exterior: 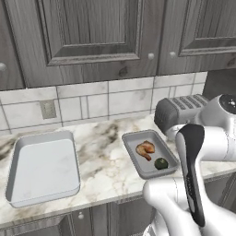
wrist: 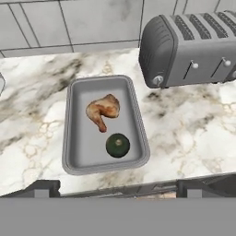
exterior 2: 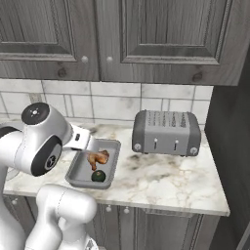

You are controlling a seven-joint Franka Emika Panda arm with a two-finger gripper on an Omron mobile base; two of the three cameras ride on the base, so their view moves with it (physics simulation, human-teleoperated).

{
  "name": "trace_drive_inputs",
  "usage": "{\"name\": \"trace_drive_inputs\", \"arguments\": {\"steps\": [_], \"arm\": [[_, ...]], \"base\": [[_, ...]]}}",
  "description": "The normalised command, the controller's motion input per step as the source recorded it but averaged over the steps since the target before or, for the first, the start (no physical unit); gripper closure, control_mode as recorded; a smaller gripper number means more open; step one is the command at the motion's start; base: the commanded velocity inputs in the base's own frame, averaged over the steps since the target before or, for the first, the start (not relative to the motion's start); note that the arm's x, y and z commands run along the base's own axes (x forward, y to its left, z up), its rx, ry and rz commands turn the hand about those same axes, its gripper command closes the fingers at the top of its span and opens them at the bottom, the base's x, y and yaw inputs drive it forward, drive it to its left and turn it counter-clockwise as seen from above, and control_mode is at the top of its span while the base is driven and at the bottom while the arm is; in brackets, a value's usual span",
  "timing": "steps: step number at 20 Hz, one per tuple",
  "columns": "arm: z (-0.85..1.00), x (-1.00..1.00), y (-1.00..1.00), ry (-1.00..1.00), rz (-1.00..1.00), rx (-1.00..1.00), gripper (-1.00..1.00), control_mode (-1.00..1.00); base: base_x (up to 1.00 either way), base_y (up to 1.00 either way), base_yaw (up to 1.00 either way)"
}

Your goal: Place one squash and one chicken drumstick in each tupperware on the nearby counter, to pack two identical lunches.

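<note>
On the marble counter (exterior: 103, 159) stands a small mid-grey tupperware (exterior: 139, 162) (exterior 2: 79, 172) (wrist: 80, 147). A golden-brown chicken drumstick (exterior: 146, 149) (exterior 2: 97, 157) (wrist: 103, 110) lies in its far half. A round dark green squash (exterior: 161, 163) (exterior 2: 99, 176) (wrist: 118, 144) rests in its near half. To the left lies a larger pale tupperware (exterior: 44, 168) with nothing in it. My gripper (wrist: 117, 191) hovers above the counter's front edge, just short of the grey tupperware. It is open, with nothing between its fingers.
A grey slotted toaster (exterior: 177, 110) (exterior 2: 166, 133) (wrist: 189, 46) stands right of the grey tupperware, against the tiled wall. Dark wood cabinets hang overhead. My own arm covers the lower right of the left base view.
</note>
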Motion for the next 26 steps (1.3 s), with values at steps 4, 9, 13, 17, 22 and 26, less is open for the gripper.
{"name": "trace_drive_inputs", "arguments": {"steps": [4,9,13,17,22,26], "arm": [[-0.46,-0.37,0.13,-0.2,0.0,-0.06,-1.0,-1.0],[0.0,-0.7,0.0,-0.25,0.0,-0.02,-1.0,-1.0],[-0.01,-0.19,0.0,-0.07,0.0,-0.01,-1.0,1.0],[0.0,0.0,0.0,0.0,0.0,0.0,-1.0,1.0],[0.0,0.0,0.0,0.0,0.0,0.0,-1.0,1.0],[0.0,0.0,0.0,0.0,0.0,0.0,-1.0,1.0]], "base": [[0.0,0.0,0.0],[0.0,0.0,0.0],[-0.59,0.0,0.0],[-0.91,0.0,0.0],[-1.0,-0.03,0.0],[-1.0,-0.12,0.0]]}}
